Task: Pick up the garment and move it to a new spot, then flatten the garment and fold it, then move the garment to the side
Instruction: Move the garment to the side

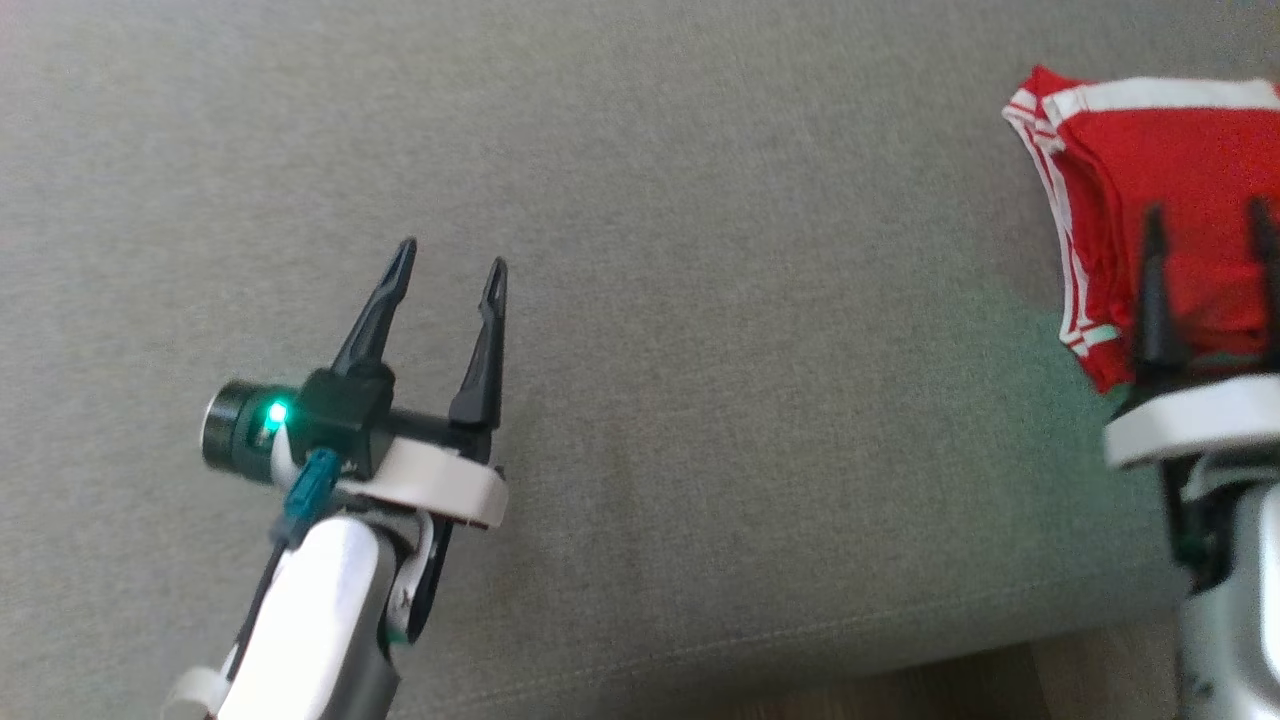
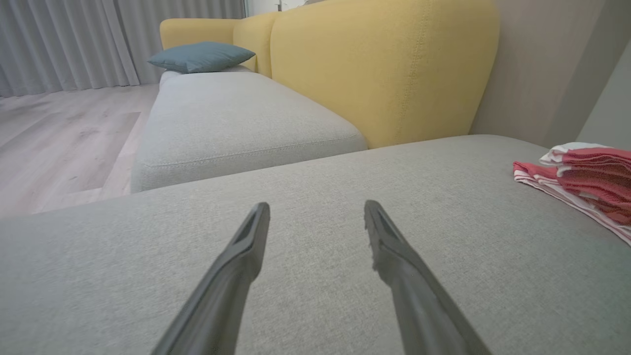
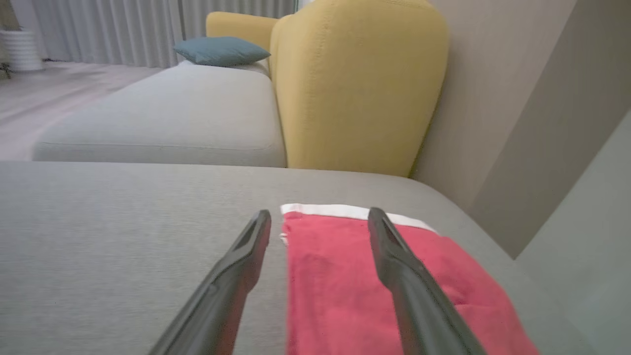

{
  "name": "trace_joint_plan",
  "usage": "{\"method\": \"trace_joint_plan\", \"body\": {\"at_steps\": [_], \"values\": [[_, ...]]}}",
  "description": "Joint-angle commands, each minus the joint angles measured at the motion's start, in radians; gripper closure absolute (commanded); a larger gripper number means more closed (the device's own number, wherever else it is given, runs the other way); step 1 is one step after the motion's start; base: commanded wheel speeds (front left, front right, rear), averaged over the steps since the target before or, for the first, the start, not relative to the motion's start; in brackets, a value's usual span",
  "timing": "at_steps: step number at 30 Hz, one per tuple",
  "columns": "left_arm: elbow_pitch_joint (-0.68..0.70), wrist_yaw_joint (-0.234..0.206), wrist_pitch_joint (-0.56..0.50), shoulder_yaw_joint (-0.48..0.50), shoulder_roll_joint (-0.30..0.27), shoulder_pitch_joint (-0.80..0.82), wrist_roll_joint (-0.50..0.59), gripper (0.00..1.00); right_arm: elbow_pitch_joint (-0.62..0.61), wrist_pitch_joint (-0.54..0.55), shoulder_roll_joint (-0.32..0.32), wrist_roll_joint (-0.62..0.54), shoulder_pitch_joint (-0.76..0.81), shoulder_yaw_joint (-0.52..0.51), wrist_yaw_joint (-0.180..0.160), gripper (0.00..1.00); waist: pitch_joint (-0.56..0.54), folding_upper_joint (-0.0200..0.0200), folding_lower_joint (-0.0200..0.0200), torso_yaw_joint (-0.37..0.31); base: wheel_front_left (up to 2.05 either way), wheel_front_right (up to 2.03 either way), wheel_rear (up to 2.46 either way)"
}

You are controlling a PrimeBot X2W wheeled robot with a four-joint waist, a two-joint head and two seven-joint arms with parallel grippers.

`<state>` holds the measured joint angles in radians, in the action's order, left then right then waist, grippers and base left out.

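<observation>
The garment (image 1: 1170, 190) is a red piece with white stripes, folded in layers at the far right of the grey sofa seat (image 1: 700, 250). My right gripper (image 1: 1205, 225) hovers over its near edge, open, with nothing between the fingers. The right wrist view shows the folded garment (image 3: 345, 286) lying flat, with the gripper (image 3: 319, 219) spread over its left edge. The left gripper (image 1: 452, 262) stands open over bare cushion at the left. From the left wrist view, the garment (image 2: 586, 177) lies stacked off to the right of the open left gripper (image 2: 316, 212).
A yellow backrest (image 2: 384, 69) rises behind the seat, with a second grey cushion (image 2: 236, 118) and a blue pillow (image 2: 202, 55) beyond. The seat's front edge (image 1: 800, 650) and wooden floor (image 1: 900, 695) lie at the bottom. A wall (image 3: 532, 108) stands to the right.
</observation>
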<state>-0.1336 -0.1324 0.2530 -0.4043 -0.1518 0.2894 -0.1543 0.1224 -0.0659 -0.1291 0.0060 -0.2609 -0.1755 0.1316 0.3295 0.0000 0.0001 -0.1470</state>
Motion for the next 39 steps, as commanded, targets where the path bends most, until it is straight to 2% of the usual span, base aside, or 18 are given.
{"method": "trace_joint_plan", "body": {"at_steps": [1, 9, 16, 31, 39], "values": [[0.031, -0.006, 0.009, 0.042, -0.013, 0.007, -0.008, 0.0, -0.053, -0.004, -0.005, 0.017, 0.009, 0.031, -0.001, 0.0, -0.03, 0.0, -0.0001, 0.019, 0.0, 0.0, 0.0], [0.037, -0.036, 0.009, 0.075, -0.01, -0.069, -0.033, 0.0, -0.156, 0.017, 0.062, 0.064, 0.13, 0.141, -0.001, 0.0, -0.117, 0.0, -0.0001, 0.107, 0.0, 0.0, 0.0], [0.036, -0.048, 0.009, 0.109, -0.032, -0.15, -0.063, 0.0, -0.182, 0.039, 0.077, 0.071, 0.215, 0.149, -0.001, 0.0, -0.196, 0.0, -0.0001, 0.171, 0.0, 0.0, 0.0], [0.027, -0.051, -0.007, 0.106, -0.064, -0.236, -0.084, 0.0, -0.189, 0.058, 0.079, 0.142, 0.337, 0.14, -0.001, 0.0, -0.304, 0.0, -0.0001, 0.182, 0.0, 0.0, 0.0], [0.038, -0.065, -0.018, 0.102, -0.072, -0.254, -0.084, 0.0, -0.193, 0.056, 0.079, 0.155, 0.349, 0.15, -0.001, 0.0, -0.314, 0.0, -0.0001, 0.181, 0.0, 0.0, 0.0]]}}
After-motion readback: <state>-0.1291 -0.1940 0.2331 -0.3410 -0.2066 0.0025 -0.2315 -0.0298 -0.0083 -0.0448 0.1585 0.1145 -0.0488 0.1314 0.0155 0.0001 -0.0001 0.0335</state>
